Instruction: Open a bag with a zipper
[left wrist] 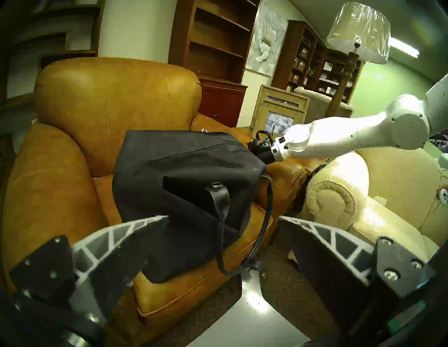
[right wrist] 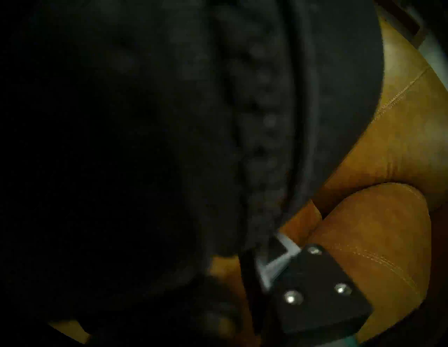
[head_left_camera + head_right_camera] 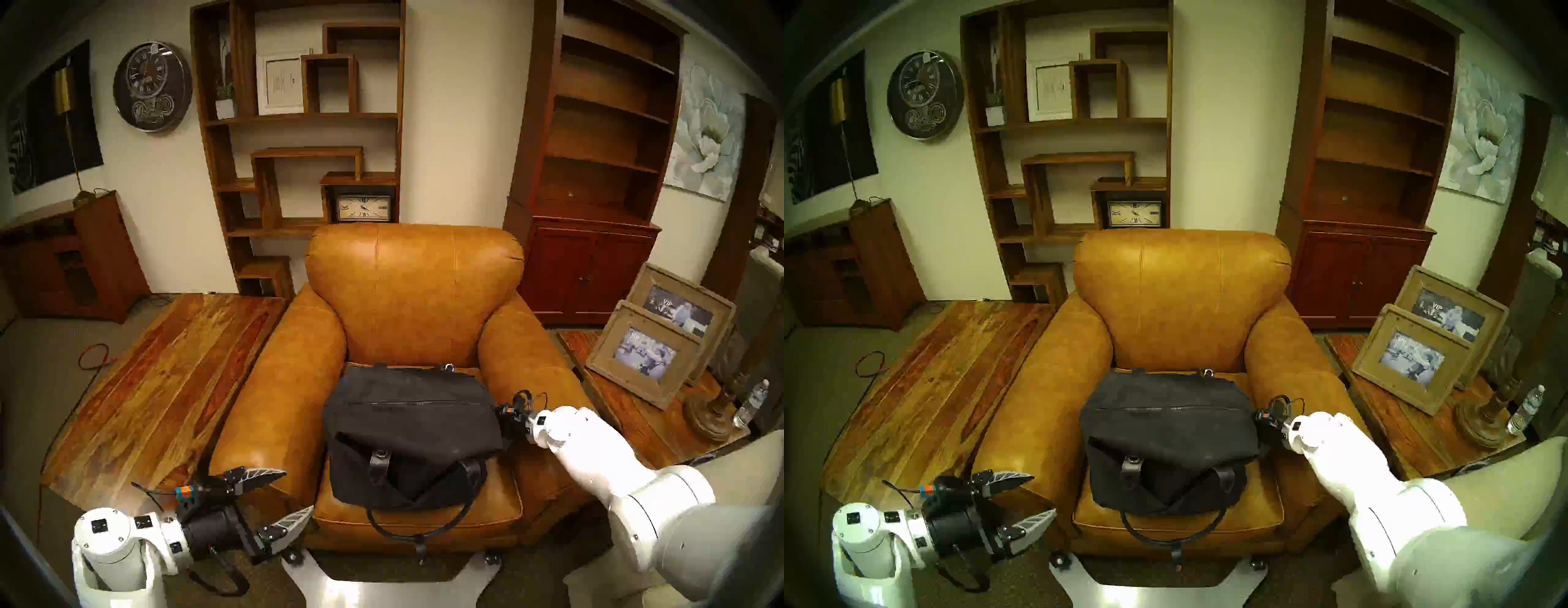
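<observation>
The black bag lies on the seat of a tan leather armchair. Its zipper runs as a closed line across the top, also in the left wrist view. One loop handle hangs over the seat's front edge. My left gripper is open and empty in front of the chair's left armrest, apart from the bag. My right gripper is pressed into the bag's right end. The right wrist view shows dark fabric, blurred zipper teeth and one finger drawn in near the middle.
A long wooden table stands left of the armchair. A side table on the right holds picture frames, a lamp base and a water bottle. A cream armchair stands near the right arm. Shelves line the back wall.
</observation>
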Available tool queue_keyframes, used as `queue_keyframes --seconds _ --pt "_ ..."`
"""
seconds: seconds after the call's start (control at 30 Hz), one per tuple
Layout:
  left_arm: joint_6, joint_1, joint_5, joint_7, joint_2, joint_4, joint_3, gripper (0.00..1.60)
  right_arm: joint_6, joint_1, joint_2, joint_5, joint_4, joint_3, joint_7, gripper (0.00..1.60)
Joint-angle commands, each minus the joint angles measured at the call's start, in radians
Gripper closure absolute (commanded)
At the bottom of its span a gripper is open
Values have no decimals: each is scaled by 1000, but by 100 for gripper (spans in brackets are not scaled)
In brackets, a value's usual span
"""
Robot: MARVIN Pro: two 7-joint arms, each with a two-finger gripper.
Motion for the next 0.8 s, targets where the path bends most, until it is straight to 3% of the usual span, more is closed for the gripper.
queue_keyframes --seconds 0.0,0.13,0.53,0.77 --pt "1 0 0 -1 0 -13 1 0 -69 56 7 -12 15 -1 -46 139" --pt "1 -1 1 -2 -1 -13 0 0 -98 48 30 -19 7 7 -71 160" --pt "1 -4 4 -7 -5 -12 -2 0 -217 1 89 3 -119 54 -85 160" --pt "1 -4 7 -9 -7 -14 -3 0 -243 -58 113 35 -221 83 -52 160"
